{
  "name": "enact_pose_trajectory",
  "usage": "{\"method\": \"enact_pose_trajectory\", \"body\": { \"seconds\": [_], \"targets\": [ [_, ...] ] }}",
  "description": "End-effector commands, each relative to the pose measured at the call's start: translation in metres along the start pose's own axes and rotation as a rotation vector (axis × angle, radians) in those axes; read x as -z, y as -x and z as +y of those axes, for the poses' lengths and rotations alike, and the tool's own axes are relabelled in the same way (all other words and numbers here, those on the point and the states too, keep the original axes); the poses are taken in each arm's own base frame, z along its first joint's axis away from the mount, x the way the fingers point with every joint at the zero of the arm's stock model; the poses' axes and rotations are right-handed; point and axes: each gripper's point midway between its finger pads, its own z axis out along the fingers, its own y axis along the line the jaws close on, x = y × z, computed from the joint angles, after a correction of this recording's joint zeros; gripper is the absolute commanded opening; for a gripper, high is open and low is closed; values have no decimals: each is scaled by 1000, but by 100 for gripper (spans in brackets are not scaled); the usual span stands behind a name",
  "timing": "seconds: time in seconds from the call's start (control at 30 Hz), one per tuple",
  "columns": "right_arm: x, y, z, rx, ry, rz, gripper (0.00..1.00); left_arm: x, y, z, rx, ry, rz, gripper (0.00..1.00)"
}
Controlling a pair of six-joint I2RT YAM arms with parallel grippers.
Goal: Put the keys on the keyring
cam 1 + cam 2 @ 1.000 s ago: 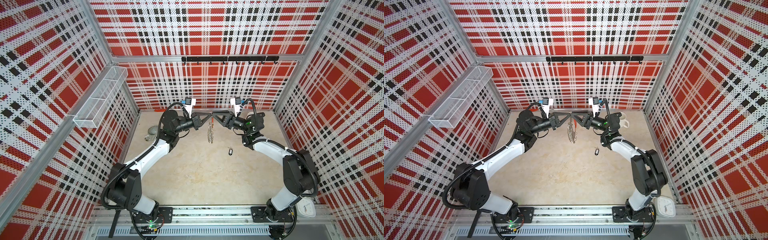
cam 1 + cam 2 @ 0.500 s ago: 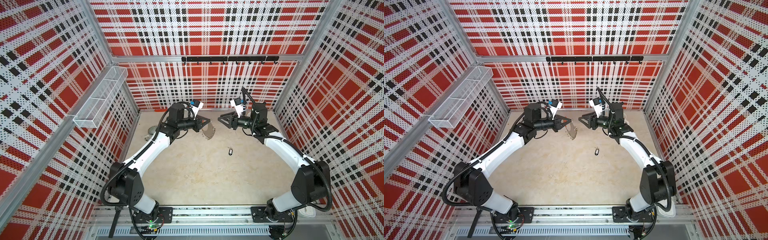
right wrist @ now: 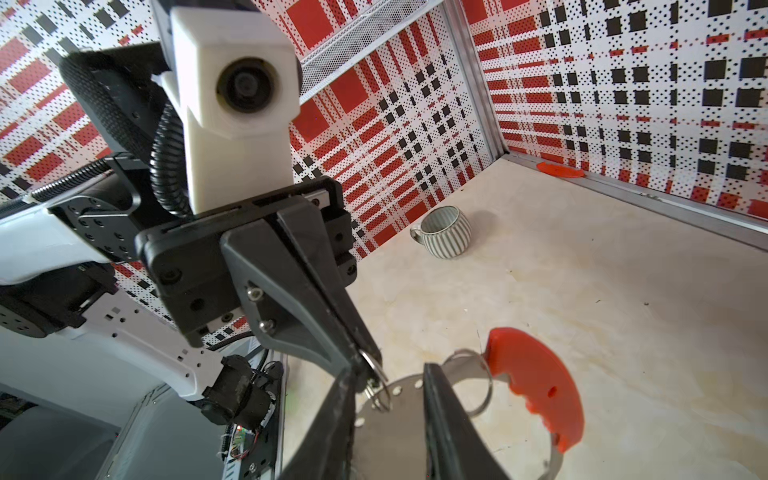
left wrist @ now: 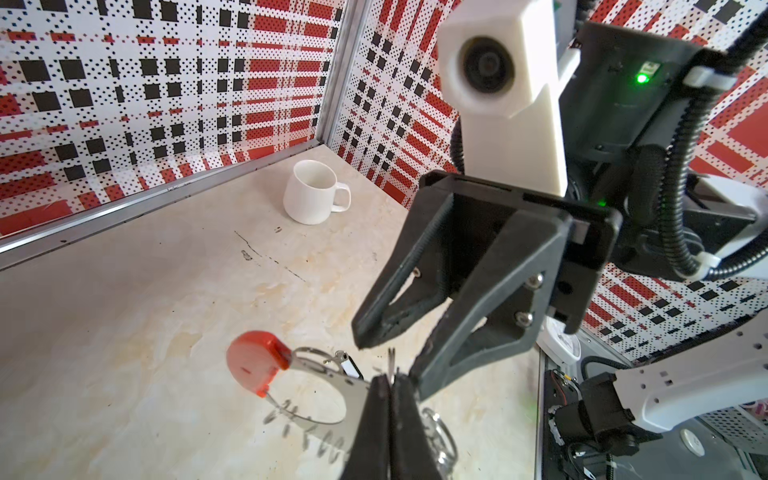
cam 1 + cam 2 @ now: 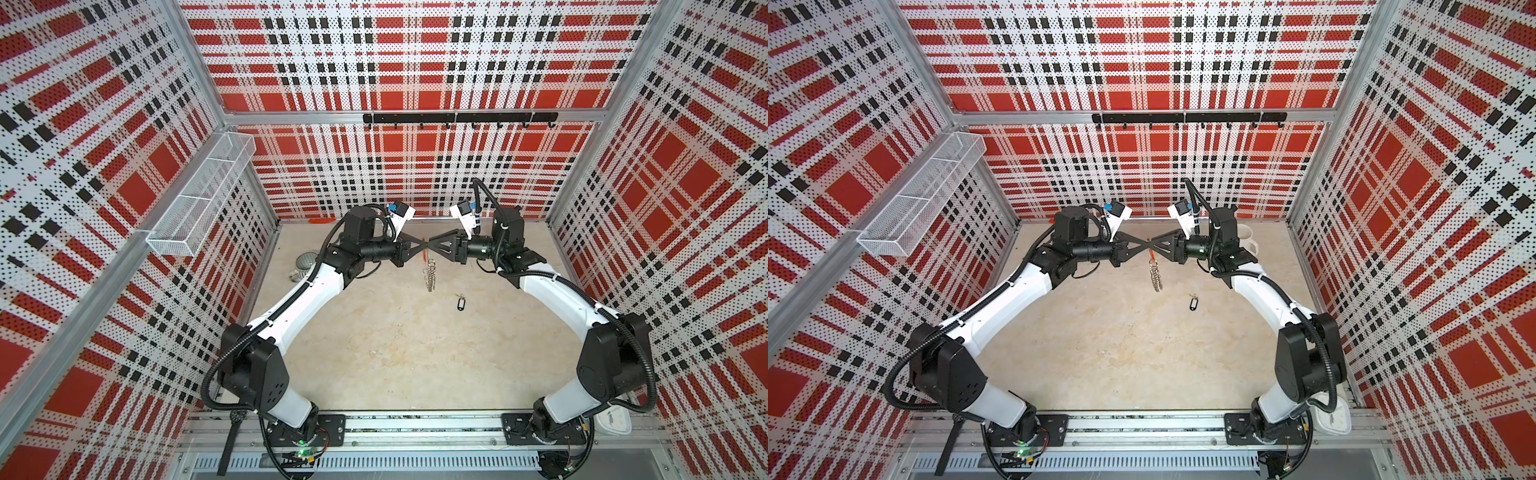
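A beige marbled bench [image 5: 395, 353] sits inside perforated walls [image 5: 415, 62] of red, black and white plaid. A white ceramic mug [image 4: 316, 193] stands upright near the far right corner. A grey ribbed ceramic mug [image 3: 446, 232] stands upright at the far left, beside the left wall. A white wire-mesh basket [image 5: 203, 195] hangs on the left wall and a black hook rail [image 5: 457, 118] on the far wall. A small flat orange piece [image 3: 559, 169] lies at the far wall's foot.

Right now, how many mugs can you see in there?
2. A white mug stands at the back right, near the corner. A grey striped mug stands far over on the left side. Another could be hidden from view.
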Motion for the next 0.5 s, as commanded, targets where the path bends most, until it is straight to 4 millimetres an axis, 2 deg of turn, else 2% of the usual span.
{"method": "enact_pose_trajectory", "body": {
  "seconds": [0.0, 0.07, 0.17, 0.4, 0.47],
  "targets": [
    [-3, -1, 6, 24, 40, -3, 22, -3, 14, -19, -48, -54, -26, 0],
    [-3, -1, 8, 26, 42, -3, 17, -3, 14, -20, -50, -56, -27, 0],
    [-3, -2, 8, 28, 43, -1, 16, -2, 17, -22, -54, -63, -34, 0],
    [-1, -6, 4, 26, 23, 7, 22, 0, 20, -23, -57, -65, -41, 0],
    [0, -7, 3, 23, 20, 9, 28, 0, 21, -23, -58, -65, -42, 0]
  ]
}}
